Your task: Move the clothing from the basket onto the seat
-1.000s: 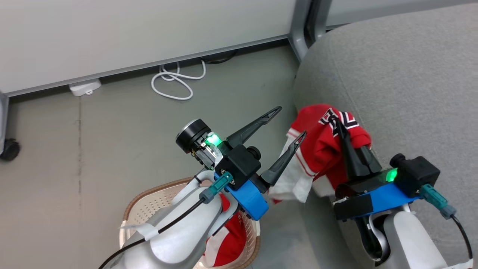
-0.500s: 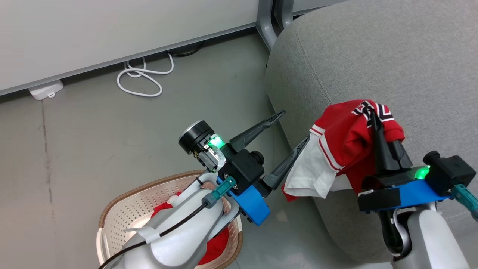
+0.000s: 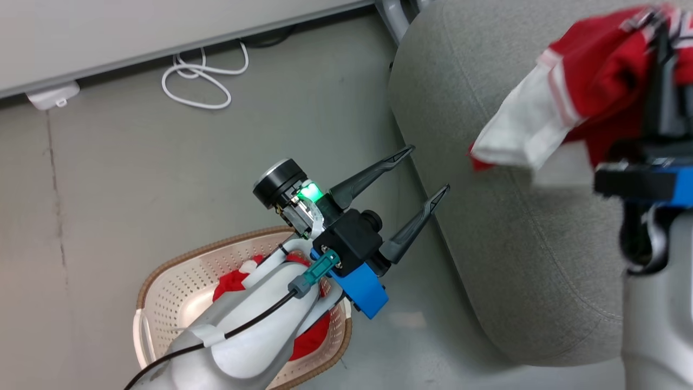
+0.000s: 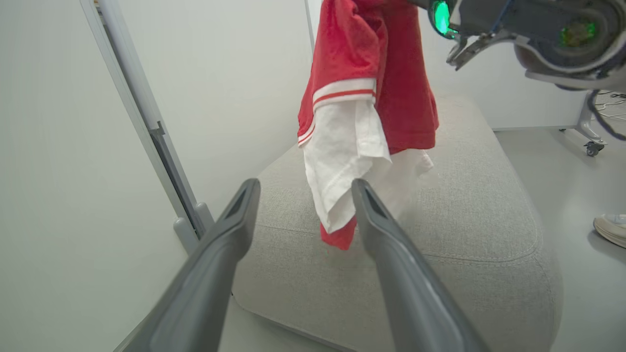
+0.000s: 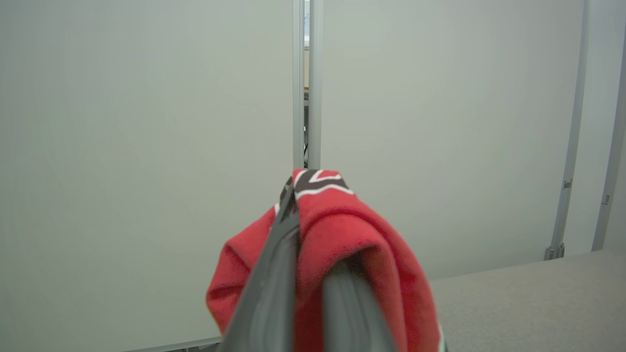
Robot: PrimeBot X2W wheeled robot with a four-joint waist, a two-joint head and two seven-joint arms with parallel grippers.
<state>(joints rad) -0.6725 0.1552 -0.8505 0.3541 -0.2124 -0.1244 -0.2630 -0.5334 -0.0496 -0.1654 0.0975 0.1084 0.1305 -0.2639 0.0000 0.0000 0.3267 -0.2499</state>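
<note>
**Garment held above the seat, more in the basket**

Your right gripper [image 3: 660,49] is clamped on a red garment [image 3: 595,70]. Its fingers are pressed together with the fabric folded over them, and black-and-white lettering shows near the fingertips in the right wrist view. The garment hangs above the seat [image 3: 514,227], with its white lining and striped band drooping toward the grey cushion. You cannot tell from the left wrist view whether the lowest fold touches the cushion.

Your left gripper [image 3: 429,168] holds nothing and its fingers are spread wide. It hovers over the floor [image 3: 162,179] just beside the seat's rounded edge, apart from the hanging garment.

The basket [image 3: 178,265] sits on the floor near the seat. Your own left forearm [image 3: 260,336] lies across it and hides much of the red clothing [image 3: 230,281] inside.

A white cable [image 3: 200,81] is looped on the floor at the foot of the wall, with a small white box [image 3: 52,95] beside it. A grey metal post [image 4: 146,122] stands at the seat's far corner. A shoe [image 4: 611,230] shows on the floor beyond the seat.
</note>
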